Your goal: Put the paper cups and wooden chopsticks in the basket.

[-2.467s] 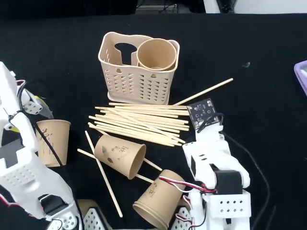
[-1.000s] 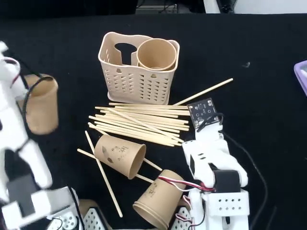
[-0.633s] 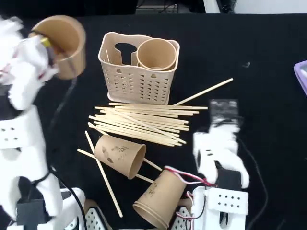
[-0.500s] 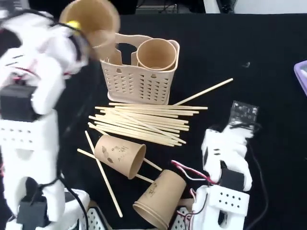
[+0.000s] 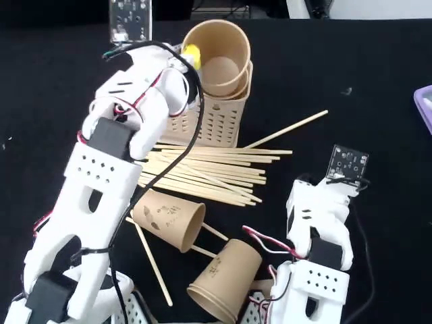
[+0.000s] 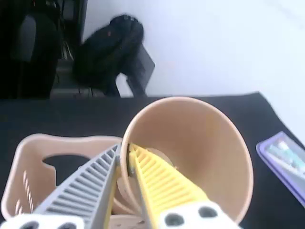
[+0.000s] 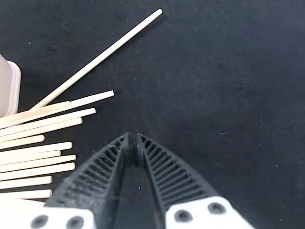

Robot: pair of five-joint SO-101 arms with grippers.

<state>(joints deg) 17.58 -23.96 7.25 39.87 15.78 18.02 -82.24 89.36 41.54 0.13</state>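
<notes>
Bright, even overhead light; the black table cloth [image 5: 385,81] swallows shadows. The white wall [image 6: 214,38] glares at upper right, behind the softly lit paper cup [image 6: 205,143].

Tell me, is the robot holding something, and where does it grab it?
The left gripper pinches a paper cup by its rim. The right gripper holds nothing.

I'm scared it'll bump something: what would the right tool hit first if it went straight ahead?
Probably the bare black table cloth just ahead of the right tool. Farther along lies one thin wooden chopstick, though depth is hard to judge.
</notes>
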